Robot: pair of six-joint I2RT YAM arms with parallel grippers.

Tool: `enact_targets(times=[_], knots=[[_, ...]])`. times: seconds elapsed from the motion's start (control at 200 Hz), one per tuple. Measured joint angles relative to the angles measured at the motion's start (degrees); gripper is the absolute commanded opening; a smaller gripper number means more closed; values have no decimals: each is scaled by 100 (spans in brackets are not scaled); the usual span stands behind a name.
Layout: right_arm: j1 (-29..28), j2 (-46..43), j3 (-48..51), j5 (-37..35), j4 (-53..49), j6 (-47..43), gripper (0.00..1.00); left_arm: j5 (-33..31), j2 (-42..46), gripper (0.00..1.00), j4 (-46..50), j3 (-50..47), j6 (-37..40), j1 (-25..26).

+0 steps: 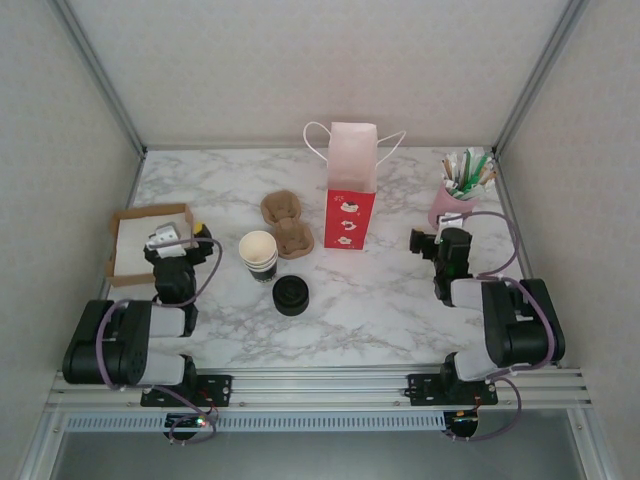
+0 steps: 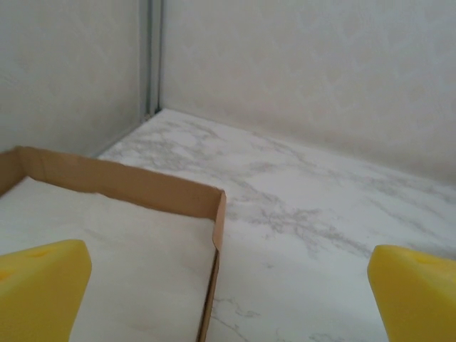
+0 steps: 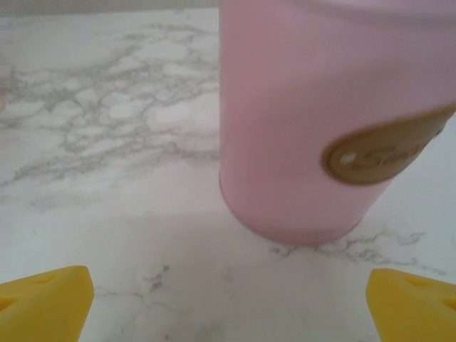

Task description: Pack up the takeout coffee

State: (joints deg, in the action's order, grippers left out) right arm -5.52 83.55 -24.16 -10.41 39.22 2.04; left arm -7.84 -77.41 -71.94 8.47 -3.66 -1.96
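Looking from above, the takeout coffee (image 1: 291,295) stands upright on the table, near-left of the paper bag (image 1: 350,188); it is probably light and crushable, so pinch its wall gently below the rim. Left wrist: left gripper (image 2: 228,285) spread wide, empty; right wrist: right gripper (image 3: 229,303) likewise.

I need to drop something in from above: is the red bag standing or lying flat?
Standing: the red bag rests on its base on the table, its front face upright.

Marble table (image 1: 400,295): gift bag (image 1: 350,208), cardboard tray (image 1: 130,252).
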Motion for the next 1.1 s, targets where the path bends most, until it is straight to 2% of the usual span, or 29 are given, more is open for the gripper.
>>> enact_targets(times=[0.14,0.295,0.441,0.531,0.671,0.811,0.966,1.097], knots=[[-35,-960,-179,0,-748,0,99,-168,874,99,575,59,-103,4],[-81,-2155,-610,20,-1886,122,99,-291,1869,99,1757,476,-476,46],[-92,-3248,-1200,127,-3300,590,99,-245,2623,99,3034,1084,-1215,142],[-90,-3600,-1821,280,-4330,922,99,-166,2988,99,3866,1469,-1794,216],[-92,-3967,-2669,739,-5724,1425,99,326,3526,99,5324,2109,-2669,269],[-90,-4345,-2778,1207,-6677,1759,99,1043,3812,100,6505,2785,-3014,275],[-90,-4478,-2597,1602,-7274,2031,99,1572,3930,100,7471,2966,-3254,278],[-90,-4389,-2573,1738,-7617,2317,99,2022,3595,100,8179,3023,-3587,271]])
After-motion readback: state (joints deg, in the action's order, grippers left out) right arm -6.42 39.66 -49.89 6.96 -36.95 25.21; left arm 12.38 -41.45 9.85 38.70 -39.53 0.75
